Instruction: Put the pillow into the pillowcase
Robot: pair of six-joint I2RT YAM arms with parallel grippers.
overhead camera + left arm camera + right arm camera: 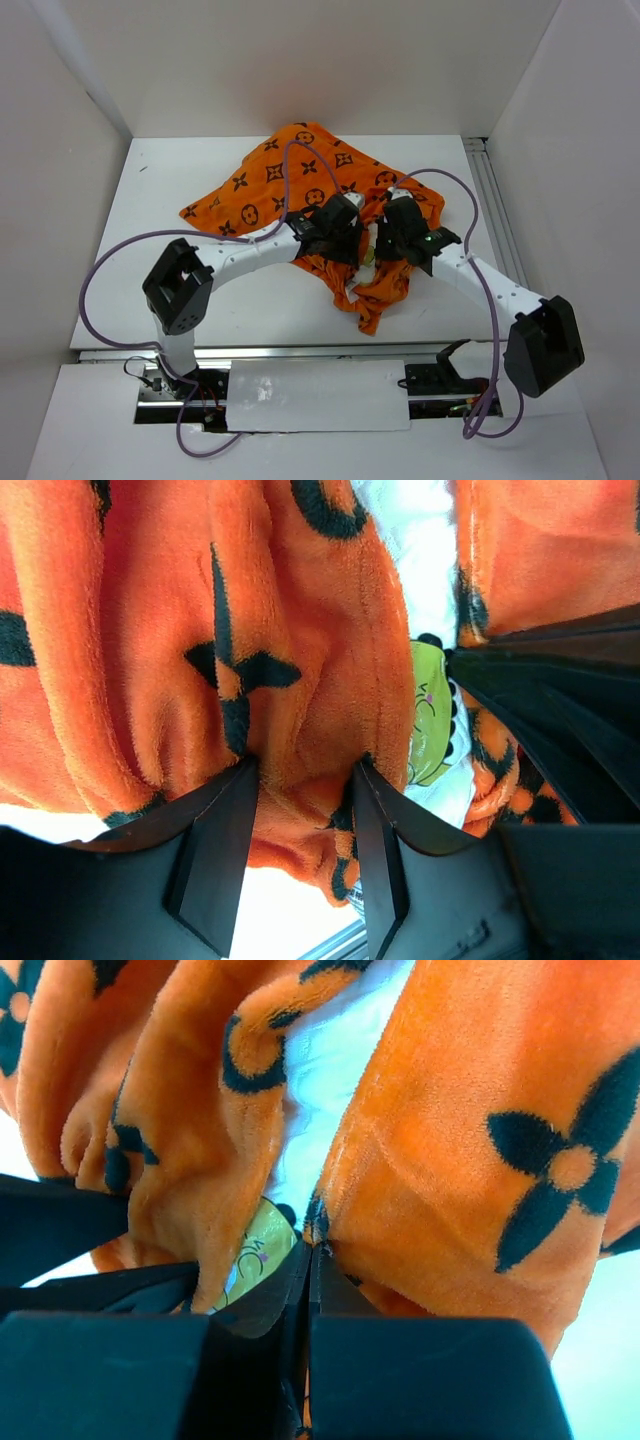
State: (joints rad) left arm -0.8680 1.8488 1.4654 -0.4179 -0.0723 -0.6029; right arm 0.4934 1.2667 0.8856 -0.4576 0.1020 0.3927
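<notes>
Pillowcase (262, 185) of orange, dark-printed plush is held, likely to admit the cream-white soft pillow (415, 550): left gripper (300, 775) jaws are part open around a thick fold, right gripper (313, 1252) jaws pinch its edge, nearly closed.

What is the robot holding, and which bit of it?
Only the right gripper holds the pillowcase. The right gripper pinches its edge by the opening, beside the pillow; the left gripper is part open around a thick fold.
</notes>
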